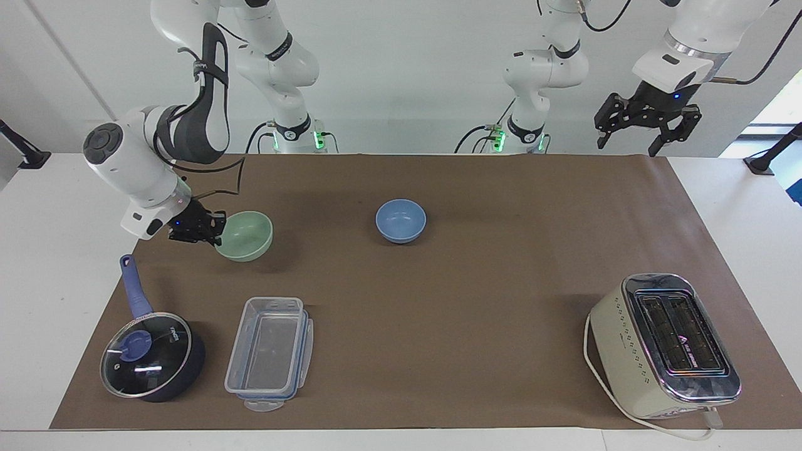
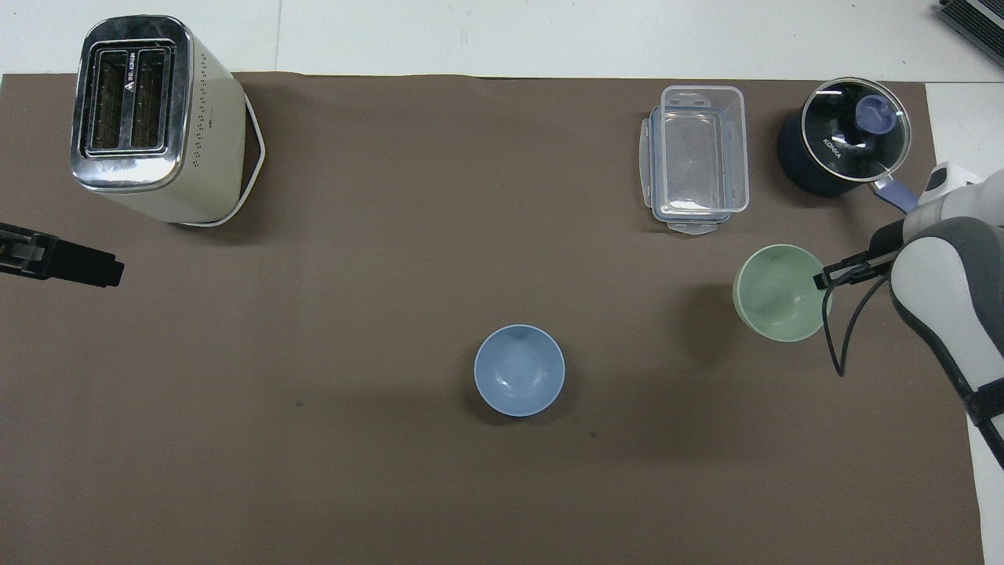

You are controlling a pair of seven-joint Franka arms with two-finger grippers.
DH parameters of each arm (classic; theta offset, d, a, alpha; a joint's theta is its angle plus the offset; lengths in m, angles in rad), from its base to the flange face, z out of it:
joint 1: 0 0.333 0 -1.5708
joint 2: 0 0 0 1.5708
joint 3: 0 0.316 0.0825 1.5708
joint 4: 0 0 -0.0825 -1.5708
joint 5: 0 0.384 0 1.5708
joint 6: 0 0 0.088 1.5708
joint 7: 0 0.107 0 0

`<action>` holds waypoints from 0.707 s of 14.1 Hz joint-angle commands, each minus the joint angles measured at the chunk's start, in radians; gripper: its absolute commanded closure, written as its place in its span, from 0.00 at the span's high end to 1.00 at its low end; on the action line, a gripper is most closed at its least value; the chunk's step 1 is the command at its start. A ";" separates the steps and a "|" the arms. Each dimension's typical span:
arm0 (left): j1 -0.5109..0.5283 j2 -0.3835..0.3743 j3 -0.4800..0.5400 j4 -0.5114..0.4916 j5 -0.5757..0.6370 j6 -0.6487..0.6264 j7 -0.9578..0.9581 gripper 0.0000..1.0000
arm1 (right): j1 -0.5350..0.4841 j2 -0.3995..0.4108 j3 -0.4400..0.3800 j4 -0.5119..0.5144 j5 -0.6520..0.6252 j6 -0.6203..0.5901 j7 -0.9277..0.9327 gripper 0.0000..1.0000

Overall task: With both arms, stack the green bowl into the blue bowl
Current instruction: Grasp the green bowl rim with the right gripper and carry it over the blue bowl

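The green bowl point(image 1: 249, 237) hangs a little above the brown mat at the right arm's end of the table, tilted, and also shows in the overhead view point(image 2: 775, 304). My right gripper point(image 1: 215, 229) is shut on its rim, seen from above at the bowl's edge point(image 2: 823, 278). The blue bowl point(image 1: 401, 220) stands upright and empty in the middle of the mat point(image 2: 519, 370), apart from both grippers. My left gripper point(image 1: 628, 147) waits high over the left arm's end of the table, fingers open and empty; its tip shows in the overhead view point(image 2: 78, 263).
A cream toaster point(image 1: 664, 344) stands at the left arm's end, farther from the robots point(image 2: 149, 118). A clear plastic container point(image 1: 269, 354) and a dark lidded pot with a blue handle point(image 1: 150, 357) stand farther from the robots than the green bowl.
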 commanded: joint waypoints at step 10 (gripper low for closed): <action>0.016 -0.012 -0.011 -0.004 -0.004 0.002 0.005 1.00 | 0.369 -0.020 0.060 0.005 0.032 0.075 0.557 0.00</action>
